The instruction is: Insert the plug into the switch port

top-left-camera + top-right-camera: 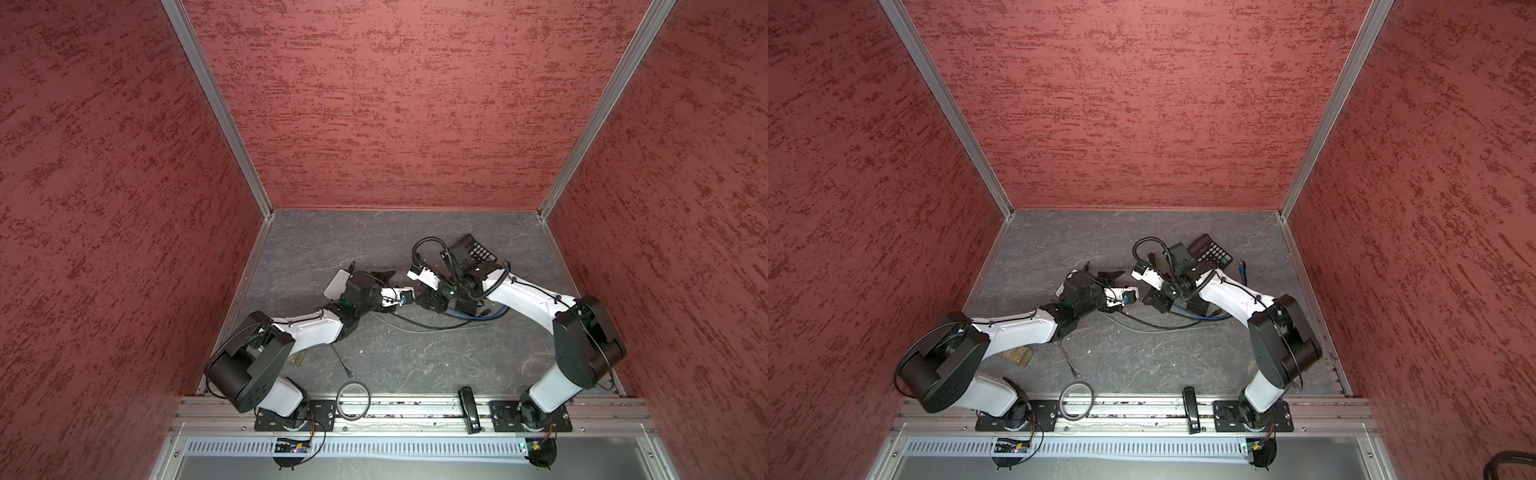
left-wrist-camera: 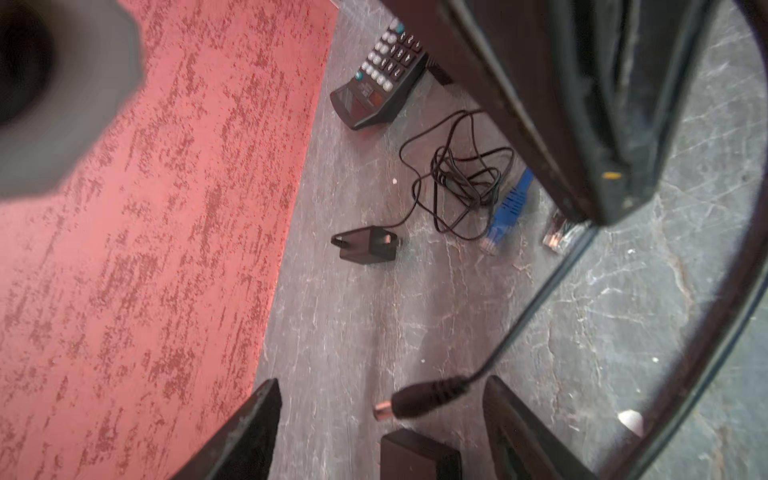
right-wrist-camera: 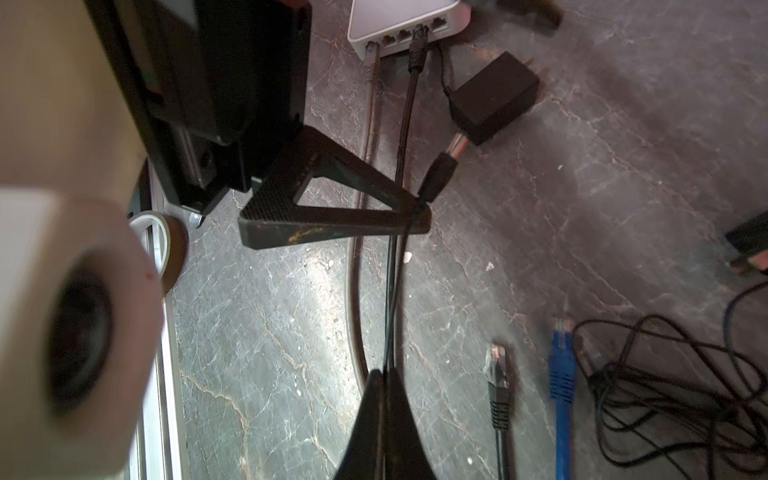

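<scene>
Your left gripper (image 2: pixel 382 384) is open around the plug (image 2: pixel 419 401), unclamped; right gripper (image 3: pixel 385 374) pinches its cable (image 2: pixel 540 299). If you close off-centre, the plug could skew and miss the switch (image 3: pixel 407 16) port.

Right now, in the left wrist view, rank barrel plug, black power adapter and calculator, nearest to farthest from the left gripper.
1. barrel plug: between the left gripper's open fingers.
2. black power adapter: on the table, beside the tangled cord.
3. calculator: farthest, beyond that cord.
</scene>
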